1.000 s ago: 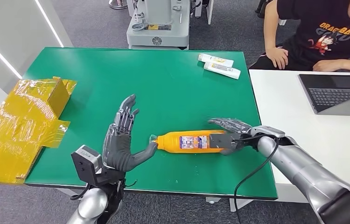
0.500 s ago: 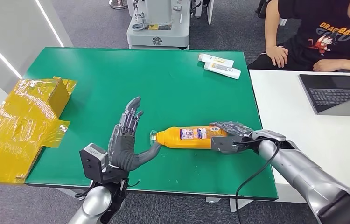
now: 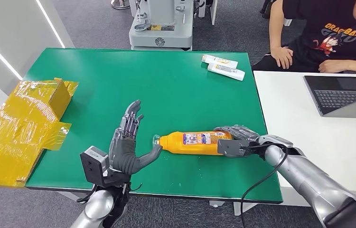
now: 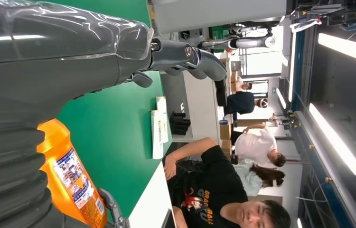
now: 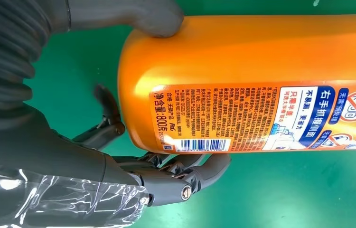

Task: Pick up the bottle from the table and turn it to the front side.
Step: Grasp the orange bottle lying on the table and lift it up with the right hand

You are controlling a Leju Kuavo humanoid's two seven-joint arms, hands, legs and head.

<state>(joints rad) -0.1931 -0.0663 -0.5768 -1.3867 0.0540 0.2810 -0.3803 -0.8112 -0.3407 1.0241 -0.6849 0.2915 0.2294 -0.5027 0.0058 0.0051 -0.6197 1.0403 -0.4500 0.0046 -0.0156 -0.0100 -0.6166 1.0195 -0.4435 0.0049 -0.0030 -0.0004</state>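
Silver arms come in from the bottom edge of the head view. Low and left of centre, the left hand (image 3: 127,145) stands on edge with its fingers spread and pointing up the frame, holding nothing; its thumb reaches right to the cap end of the orange bottle (image 3: 192,142), though whether the two touch cannot be told. That bottle lies on its side just below the middle of the frame, cap to the left, its white and blue label facing up. At its base end, right of centre, the right hand (image 3: 234,140) grips it: in the right wrist view the thumb (image 5: 152,19) presses one side of the base while the darker fingers (image 5: 185,173) curl round the opposite side beneath the barcode. The green table (image 3: 166,85) fills the middle of the frame. On its left edge sits a yellow, tape-wrapped cardboard box (image 3: 24,121). Higher up, near the table's upper right corner, two white tubes (image 3: 223,66) lie side by side. At the right a white desk (image 3: 295,109) carries a laptop (image 3: 344,95), and a person in a black printed shirt (image 3: 332,35) sits in the upper right corner.
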